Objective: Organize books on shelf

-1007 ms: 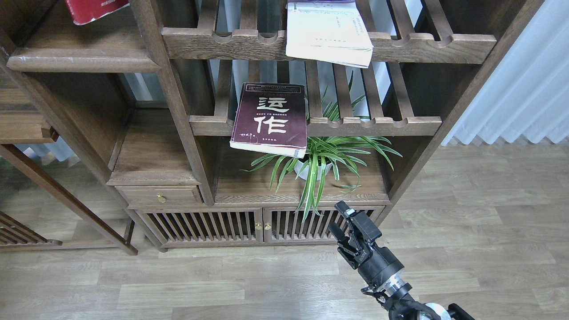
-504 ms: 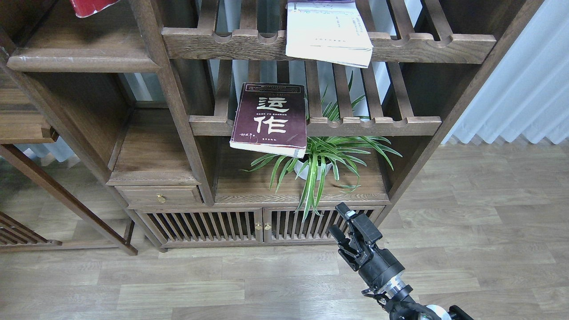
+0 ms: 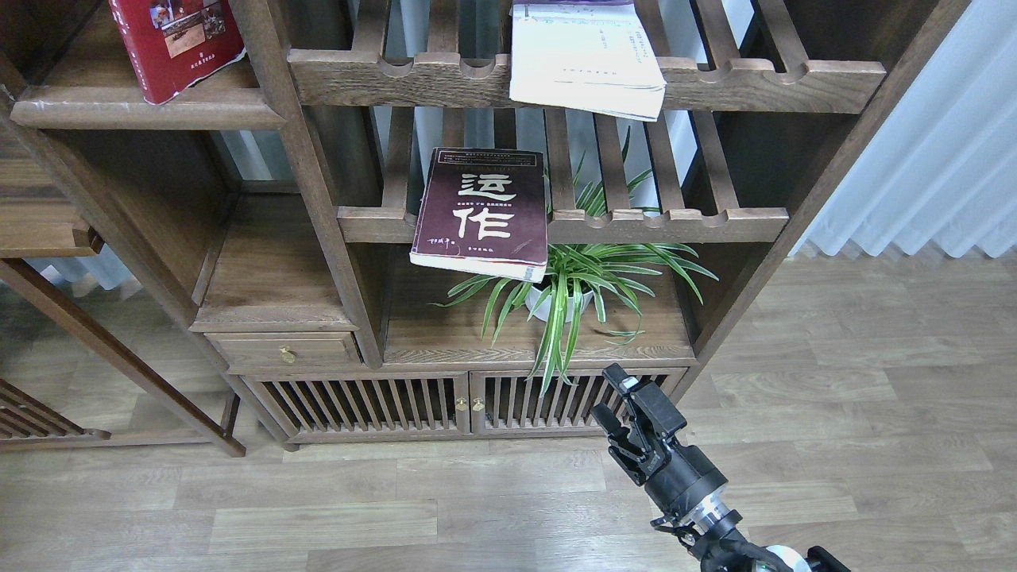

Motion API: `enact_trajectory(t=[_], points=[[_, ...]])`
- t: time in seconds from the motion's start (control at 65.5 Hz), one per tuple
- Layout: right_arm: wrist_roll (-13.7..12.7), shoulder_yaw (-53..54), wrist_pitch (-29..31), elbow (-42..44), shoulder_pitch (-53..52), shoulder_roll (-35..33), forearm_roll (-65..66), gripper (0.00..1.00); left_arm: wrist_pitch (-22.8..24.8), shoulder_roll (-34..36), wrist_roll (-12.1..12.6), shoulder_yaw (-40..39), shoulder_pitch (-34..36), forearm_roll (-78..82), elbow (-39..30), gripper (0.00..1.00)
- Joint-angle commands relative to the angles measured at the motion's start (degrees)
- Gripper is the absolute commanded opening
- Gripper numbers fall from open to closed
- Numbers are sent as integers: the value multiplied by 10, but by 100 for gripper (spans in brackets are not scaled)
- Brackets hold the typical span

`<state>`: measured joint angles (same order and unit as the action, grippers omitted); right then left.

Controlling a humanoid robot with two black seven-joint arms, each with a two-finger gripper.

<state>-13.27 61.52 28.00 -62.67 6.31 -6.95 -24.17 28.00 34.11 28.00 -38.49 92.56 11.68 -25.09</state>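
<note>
Books half-sorted, right arm waiting low.

Head view: the red book (image 3: 176,44) stood at 11 o'clock on the shelf (image 3: 147,113), the solid board with its scuffed front edge, so that one seemed placed. The maroon book (image 3: 482,213) lay at centre on a slatted rack (image 3: 675,224), overhanging its rail above a potted plant (image 3: 568,290); the white book (image 3: 585,57) lay at 12 o'clock on the upper rack, also overhanging. Both looked left to move. The right gripper (image 3: 624,400) hung at 5 o'clock, fingers narrowly apart and holding nothing. The left arm was out of view. Compared with a second earlier, far more of the red book showed, lower down; the right gripper had barely shifted.
</note>
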Motion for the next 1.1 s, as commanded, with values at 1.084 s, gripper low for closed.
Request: enact_trajectory(t=[1.084], points=[[4,11,0,-59,-46,-25,0,94,-37,343,0,7,-293,-186,-554,99]])
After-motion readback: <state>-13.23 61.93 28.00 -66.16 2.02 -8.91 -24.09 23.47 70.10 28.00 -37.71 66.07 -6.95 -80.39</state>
